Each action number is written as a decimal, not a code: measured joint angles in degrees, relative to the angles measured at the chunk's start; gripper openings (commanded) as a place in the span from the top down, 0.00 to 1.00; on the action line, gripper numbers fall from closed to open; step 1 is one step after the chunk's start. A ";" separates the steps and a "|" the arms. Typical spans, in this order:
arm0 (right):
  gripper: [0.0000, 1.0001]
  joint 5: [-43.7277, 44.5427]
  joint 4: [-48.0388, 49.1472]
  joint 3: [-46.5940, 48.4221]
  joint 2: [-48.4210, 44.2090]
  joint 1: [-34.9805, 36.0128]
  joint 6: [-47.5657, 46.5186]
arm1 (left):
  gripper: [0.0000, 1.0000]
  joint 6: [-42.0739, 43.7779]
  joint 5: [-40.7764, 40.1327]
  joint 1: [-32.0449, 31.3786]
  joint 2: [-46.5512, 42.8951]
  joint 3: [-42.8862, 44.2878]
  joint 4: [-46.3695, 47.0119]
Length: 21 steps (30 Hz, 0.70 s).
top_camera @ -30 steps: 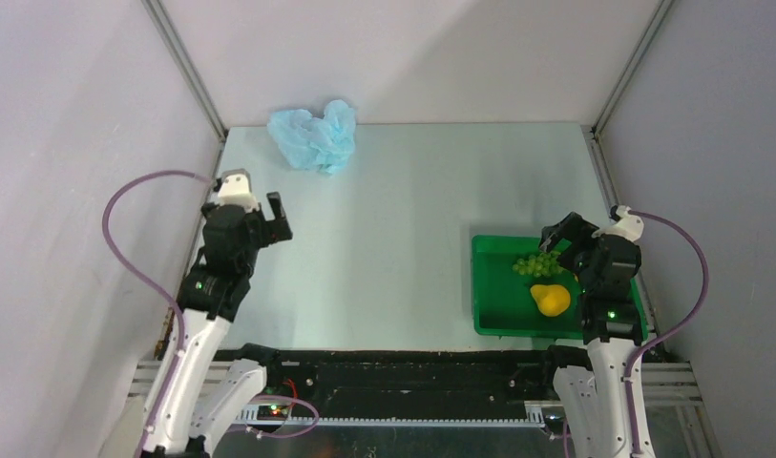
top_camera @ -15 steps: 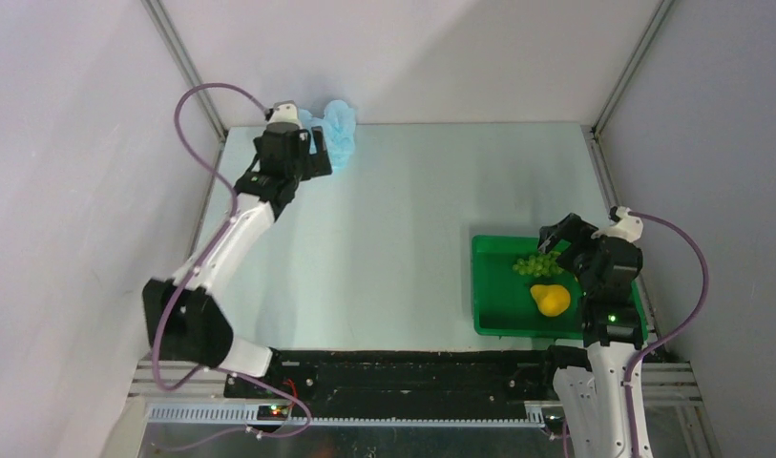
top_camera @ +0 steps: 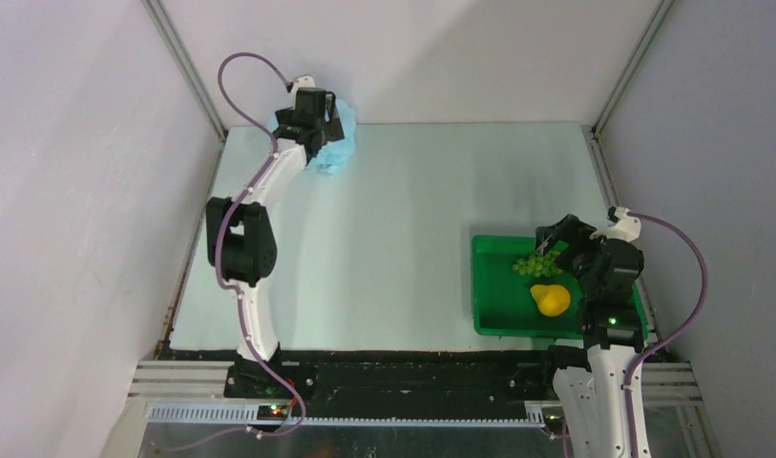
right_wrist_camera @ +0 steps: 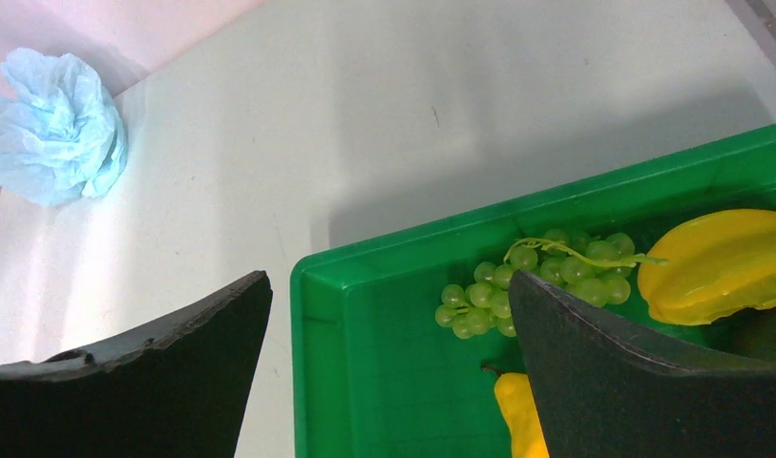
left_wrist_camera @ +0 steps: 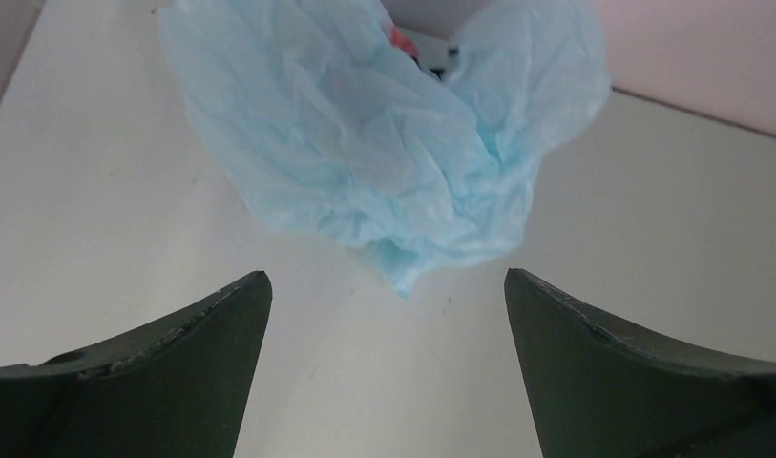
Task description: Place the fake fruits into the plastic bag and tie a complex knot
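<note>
Two pairs of jaws stand apart, and neither holds anything. The left gripper (left_wrist_camera: 386,279) has its fingers spread wide, with the plastic bag (left_wrist_camera: 384,143) lying crumpled just ahead of them, its lowest fold reaching the gap, at the far left corner of the table (top_camera: 412,210). The film looks feather-light, soft and slippery, likely to slide or bunch if pushed. A pinch on a raised fold or a handle loop seems the surest hold. The right gripper (right_wrist_camera: 388,277) hovers over the green tray (right_wrist_camera: 365,382), where the grapes (right_wrist_camera: 532,281) and a yellow fruit (top_camera: 553,301) wait. Both are probably light and firm.
</note>
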 measured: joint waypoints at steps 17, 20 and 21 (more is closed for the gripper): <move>0.01 -2.05 0.22 0.00 -0.02 0.00 0.00 | 0.01 -3.41 5.49 8.28 17.09 18.01 -7.67; 0.01 -2.62 0.68 0.00 0.22 0.00 0.00 | 0.01 -5.35 8.13 9.01 19.37 19.89 -6.73; 0.01 -3.02 0.85 0.00 0.42 0.00 0.00 | 0.01 -6.05 8.81 9.18 19.91 20.13 -6.58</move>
